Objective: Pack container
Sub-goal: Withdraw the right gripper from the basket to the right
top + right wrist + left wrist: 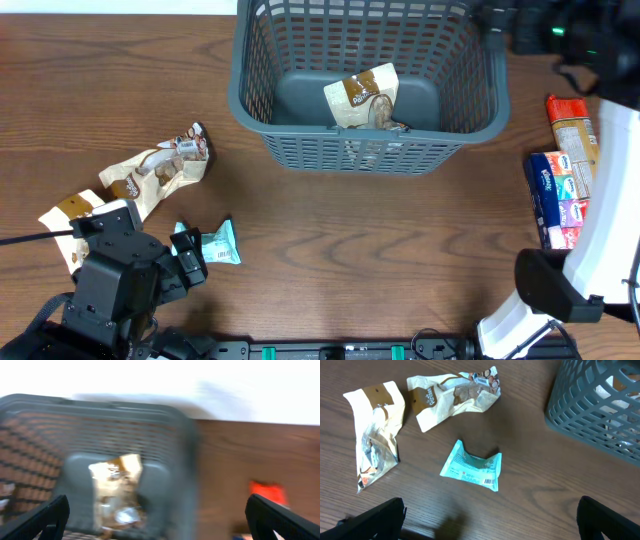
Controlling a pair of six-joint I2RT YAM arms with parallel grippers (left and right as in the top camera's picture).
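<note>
Left gripper (490, 507): fingers spread wide, nothing between them, nothing held. It hangs over bare table at the 7 o'clock corner of the overhead view (188, 255).

At 12 o'clock from the gripper in the left wrist view lies a teal packet (471, 466), creased, flat on the wood and apart from both fingers. Beyond it, at 11 o'clock, lies a crumpled cream bag (451, 396). A second cream bag with a brown top (375, 430) lies at 10 o'clock, near the first.

Right gripper (155, 510): fingers wide apart, nothing held. The right wrist view is blurred, so fine detail cannot be told.

Basket (365, 150): grey, slotted walls, upright, at 12 o'clock on the table against the far edge, well apart from the left gripper. One cream and brown bag (362, 98) lies on its floor. The right wrist view shows the basket (182, 455) with that bag (117, 490) inside it.

At 3 o'clock in the overhead view, beside the white right arm (605, 220), lie a tan pack with a red end (572, 128) and, just beside it, a blue pack (553, 195).

Surface: dark brown wood-grain table (380, 250), level. A black rail (330, 351) runs along the 6 o'clock edge. Beyond the far edge the room shows only as a plain white band.
</note>
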